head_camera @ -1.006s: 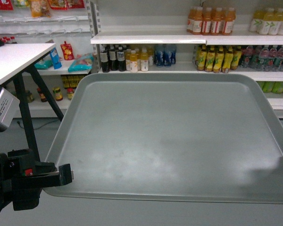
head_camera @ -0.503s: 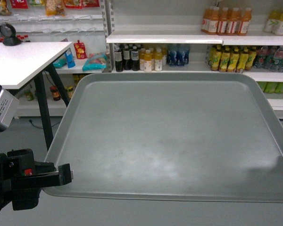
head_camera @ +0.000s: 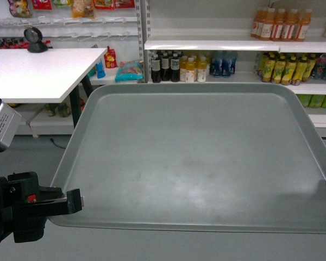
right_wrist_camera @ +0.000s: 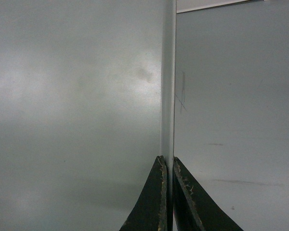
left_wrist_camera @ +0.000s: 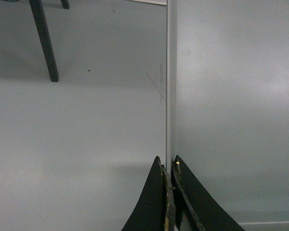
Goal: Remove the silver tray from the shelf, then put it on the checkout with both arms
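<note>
Left claw (head_camera: 76,200): pinched shut on the near left rim of the silver tray (head_camera: 195,157). Right claw (right_wrist_camera: 166,192): clamped on the right rim. Tray: carried level in the air, off the shelf (head_camera: 206,44), long axis left to right between the claws, broad face up. Step: transport. Bench, the checkout (head_camera: 38,73): far left; next move calls for bringing the tray over it, both arms level, then lowering.
</note>
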